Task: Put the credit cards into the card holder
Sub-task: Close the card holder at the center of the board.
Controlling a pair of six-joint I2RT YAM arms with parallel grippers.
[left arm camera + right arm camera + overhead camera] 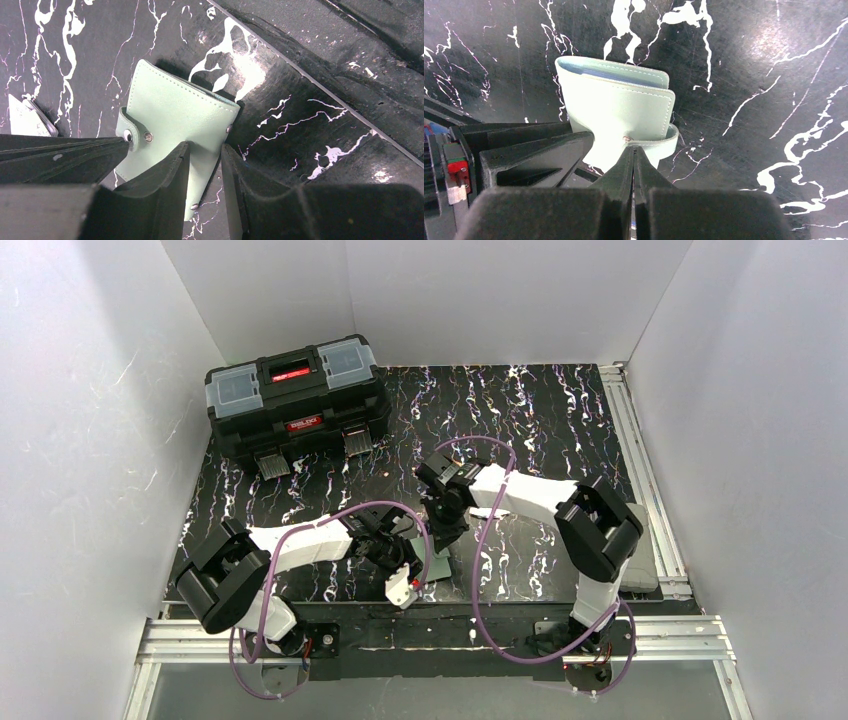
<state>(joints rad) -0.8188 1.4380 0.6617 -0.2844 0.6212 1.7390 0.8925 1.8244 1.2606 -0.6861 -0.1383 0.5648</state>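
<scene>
A white card [25,120] lies near the card holder [175,112], off its snap tab [131,131] side. Our left gripper [205,147], narrowly parted, seems to pinch the card holder's edge. Our right gripper [633,149], fully closed and empty, presses the snap tab. A slip there could twist the card holder free unopened. It looks unsnapped, and we see no card inside.

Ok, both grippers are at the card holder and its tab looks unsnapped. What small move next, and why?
Probably lever the tip of the shut right gripper under the snap tab to lift it clear: the card holder is unsnapped and the left gripper seems to pinch its edge, steadying it.
</scene>
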